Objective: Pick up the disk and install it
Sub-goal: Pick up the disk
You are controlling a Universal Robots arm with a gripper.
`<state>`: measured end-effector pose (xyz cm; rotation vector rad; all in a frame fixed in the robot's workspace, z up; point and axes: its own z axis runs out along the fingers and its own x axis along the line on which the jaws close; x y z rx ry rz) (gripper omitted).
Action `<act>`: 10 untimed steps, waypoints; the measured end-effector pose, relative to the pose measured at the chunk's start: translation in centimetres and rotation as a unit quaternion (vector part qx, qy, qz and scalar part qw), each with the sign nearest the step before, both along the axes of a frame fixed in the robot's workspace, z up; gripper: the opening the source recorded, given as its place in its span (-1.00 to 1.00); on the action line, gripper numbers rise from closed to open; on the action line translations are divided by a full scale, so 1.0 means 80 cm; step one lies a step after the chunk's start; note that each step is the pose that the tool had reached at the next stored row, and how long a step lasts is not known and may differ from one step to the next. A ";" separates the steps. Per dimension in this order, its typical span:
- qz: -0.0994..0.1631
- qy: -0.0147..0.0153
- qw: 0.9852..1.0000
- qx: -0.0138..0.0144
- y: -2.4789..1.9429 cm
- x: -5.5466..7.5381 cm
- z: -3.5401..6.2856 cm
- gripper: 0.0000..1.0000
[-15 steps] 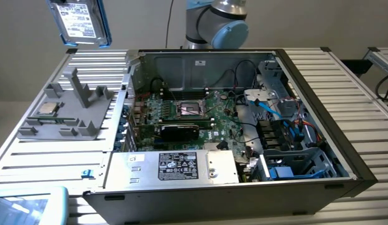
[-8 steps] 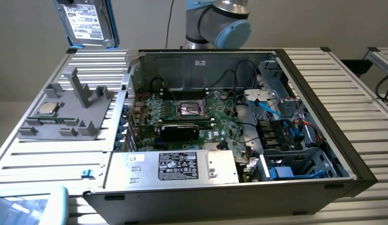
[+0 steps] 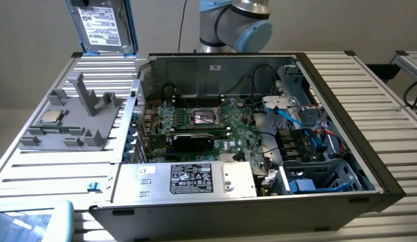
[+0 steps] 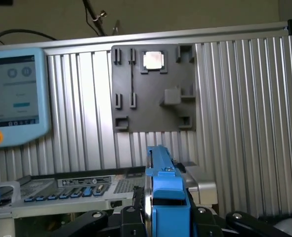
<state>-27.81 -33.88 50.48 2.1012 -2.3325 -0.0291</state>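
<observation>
Blue-framed, the disk (image 3: 102, 26) is hanging upright above the worktop (image 3: 47, 171), long axis near vertical; I'm seeing my end effector (image 4: 166, 213) clamping its edge.

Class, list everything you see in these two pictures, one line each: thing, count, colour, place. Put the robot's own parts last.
disk: one, silver-grey with a white label in a blue carrier, held in the air at the exterior view's left
computer case: one, black and grey, side open, middle of the table
motherboard: one, green, inside the case
silver box: one, silver with a black-and-white sticker, at the case's near edge
holder: one, grey, on the table beside the case
processor chip: one, silver, on the holder
pendant: one, light blue with a red button, at the table's edge
table: one, silver, ribbed
robot arm: one, silver and light blue, behind the case
gripper: one, black, shut on the disk
</observation>
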 end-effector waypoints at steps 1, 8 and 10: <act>0.000 0.000 1.000 0.000 -0.0033 0.004 0.001 -0.25; 0.000 0.000 1.000 0.000 -0.0242 0.036 0.003 -0.25; 0.000 0.000 1.000 0.000 -0.0295 0.045 0.004 -0.25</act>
